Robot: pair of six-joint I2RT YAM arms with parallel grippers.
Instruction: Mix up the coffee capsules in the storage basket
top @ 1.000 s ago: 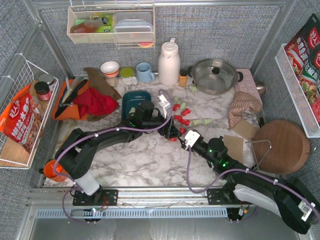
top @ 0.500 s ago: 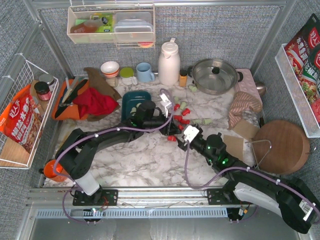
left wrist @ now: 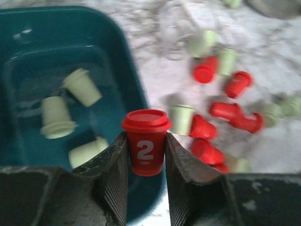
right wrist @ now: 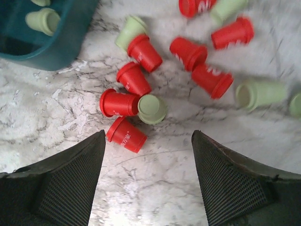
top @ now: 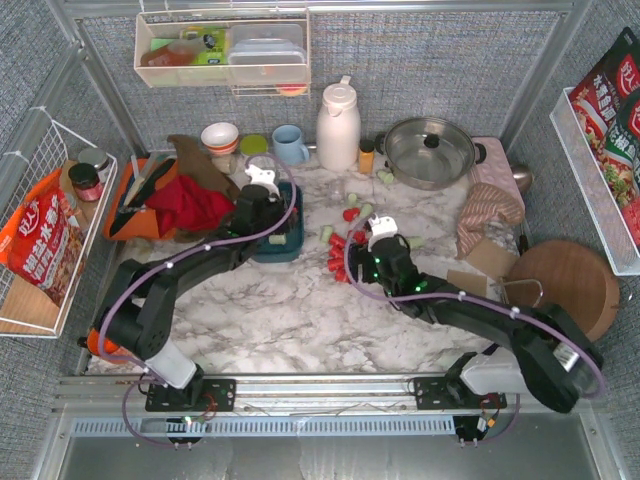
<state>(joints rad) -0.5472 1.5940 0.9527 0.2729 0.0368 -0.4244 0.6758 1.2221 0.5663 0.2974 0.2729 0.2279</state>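
The storage basket (top: 290, 243) is a dark teal tray left of the table's middle. In the left wrist view three mint green capsules (left wrist: 82, 87) lie inside the basket (left wrist: 42, 52). My left gripper (left wrist: 146, 157) is shut on an upright red capsule (left wrist: 146, 141) marked "2", held above the basket's right rim. Loose red and mint coffee capsules (top: 338, 255) lie on the marble right of the basket. My right gripper (right wrist: 148, 136) hangs open just above the marble at the near edge of that pile. A red capsule (right wrist: 126, 134) lies beside its left finger.
A white thermos (top: 338, 125), blue mug (top: 290, 143) and steel pot (top: 430, 150) line the back. An orange tray with red cloth (top: 185, 205) sits left of the basket. A striped cloth (top: 490, 210) and round wooden board (top: 562, 290) are at the right.
My left gripper closed on a red capsule at the pile and carried it left to the basket. My right gripper moved down toward the pile and opened wider.
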